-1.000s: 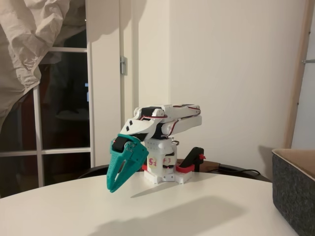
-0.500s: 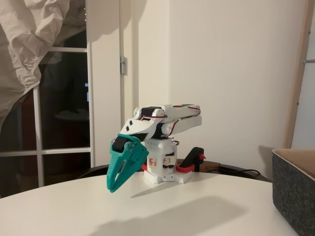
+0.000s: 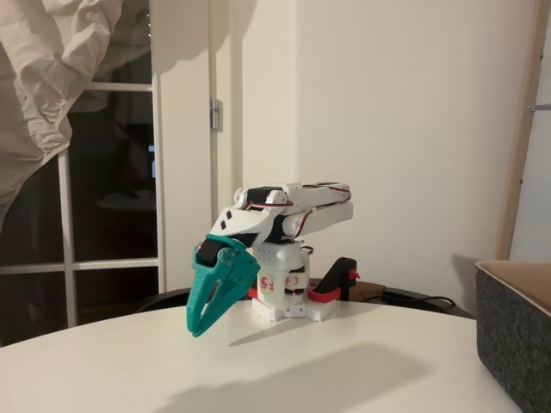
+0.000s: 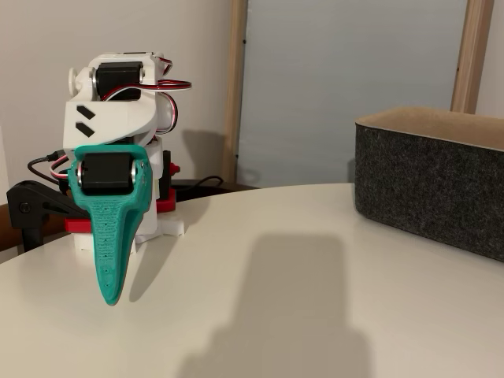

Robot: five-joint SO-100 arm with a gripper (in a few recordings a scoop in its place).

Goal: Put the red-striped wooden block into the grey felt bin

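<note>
Dim warm indoor light; soft arm shadow across table (image 3: 362, 370); dark window (image 3: 112, 198); focus sharp.

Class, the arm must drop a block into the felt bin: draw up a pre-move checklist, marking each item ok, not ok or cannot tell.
1. Teal two-finger gripper parked above the white round table, pointing down: ok.
2. Fingers together, nothing between them: ok.
3. Red-striped block located: cannot tell.
4. Dark grey felt bin upright on the table, top open: ok.
5. Bin's inside free: cannot tell, hidden by its wall.
6. Table between gripper and bin unobstructed: ok.
</note>
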